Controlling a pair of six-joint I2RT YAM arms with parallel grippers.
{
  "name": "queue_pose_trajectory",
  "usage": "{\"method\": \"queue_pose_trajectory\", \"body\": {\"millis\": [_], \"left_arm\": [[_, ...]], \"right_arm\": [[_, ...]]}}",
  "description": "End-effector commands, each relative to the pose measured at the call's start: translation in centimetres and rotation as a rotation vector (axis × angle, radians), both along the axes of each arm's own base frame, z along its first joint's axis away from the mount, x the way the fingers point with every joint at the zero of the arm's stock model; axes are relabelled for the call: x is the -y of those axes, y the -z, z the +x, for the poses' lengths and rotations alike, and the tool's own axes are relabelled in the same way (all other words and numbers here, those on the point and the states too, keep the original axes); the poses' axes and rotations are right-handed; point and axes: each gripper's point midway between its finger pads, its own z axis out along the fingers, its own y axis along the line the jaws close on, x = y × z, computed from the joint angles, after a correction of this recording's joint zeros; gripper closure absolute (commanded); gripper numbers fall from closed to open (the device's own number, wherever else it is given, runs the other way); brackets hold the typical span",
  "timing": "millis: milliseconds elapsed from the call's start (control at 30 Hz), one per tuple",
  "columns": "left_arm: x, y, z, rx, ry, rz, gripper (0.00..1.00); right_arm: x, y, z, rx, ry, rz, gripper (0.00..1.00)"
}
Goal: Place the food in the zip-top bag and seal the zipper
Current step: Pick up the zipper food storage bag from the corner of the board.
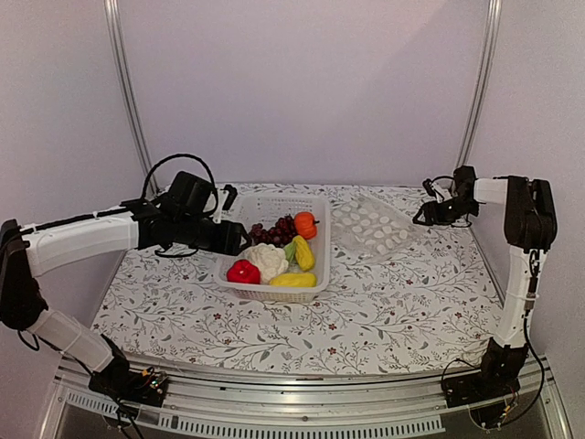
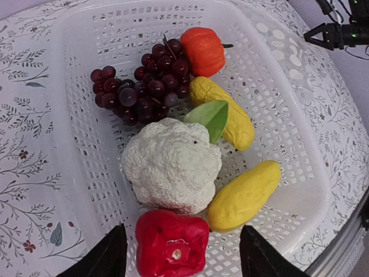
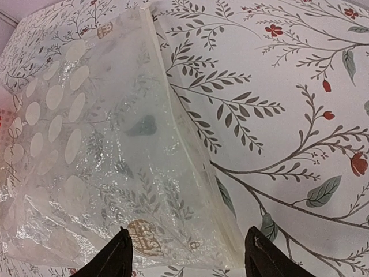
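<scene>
The white basket (image 1: 322, 240) holds the food: a red pepper (image 2: 172, 242), white cauliflower (image 2: 172, 164), purple grapes (image 2: 141, 86), two yellow pieces (image 2: 245, 195) and an orange pumpkin (image 2: 202, 50). My left gripper (image 2: 183, 261) is open above the basket's near left part, its fingers either side of the pepper. The clear spotted zip-top bag (image 1: 373, 228) lies flat right of the basket. My right gripper (image 3: 187, 259) is open just above the bag's corner, by the whitish zipper strip (image 3: 173, 109).
The flowered tablecloth (image 1: 366, 311) covers the table. The basket's rim (image 2: 46, 173) lies below the left fingers. The right arm's upright links (image 1: 521, 274) stand at the table's right edge. Walls close the back and sides.
</scene>
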Motion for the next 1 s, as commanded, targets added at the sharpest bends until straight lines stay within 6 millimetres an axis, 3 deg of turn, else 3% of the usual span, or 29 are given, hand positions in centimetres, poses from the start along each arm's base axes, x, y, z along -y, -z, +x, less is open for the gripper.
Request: {"method": "queue_pose_trajectory", "body": {"millis": [0,133,267,300,400,500,667,967], "left_arm": [[3.2,-2.7,-2.1,0.081,0.139,-0.067,0.34],[5.3,-4.2,-3.9,0.123,0.222,-0.108,0.36],[6.1,-4.7,-4.7,0.131,0.243,-0.125,0.38],[6.4,-4.7,-4.9,0.13,0.248,-0.129,0.38],[6.8,-5.1,-5.1,0.139,0.25,-0.143,0.39],[7.5,-5.3,-5.3,0.147,0.26,-0.154,0.39],[8.3,-5.2,-5.3,0.159,0.27,-0.147,0.4],[10.5,-5.7,-5.2,0.178,0.272,-0.184,0.41]], "right_arm": [[0.5,1.9,0.4,-0.051,0.022,-0.011,0.35],[0.5,2.9,0.8,-0.076,0.017,0.0,0.34],[-0.5,3.6,0.4,-0.115,-0.002,0.062,0.36],[-0.7,3.6,0.3,-0.12,-0.009,0.079,0.4],[-1.1,3.0,-0.1,-0.12,-0.026,0.129,0.68],[-1.4,1.2,-0.8,-0.115,-0.035,0.214,0.86],[-1.5,-1.9,-2.4,-0.1,-0.045,0.282,1.0],[-2.4,-10.6,-6.7,0.051,-0.091,0.282,1.0]]}}
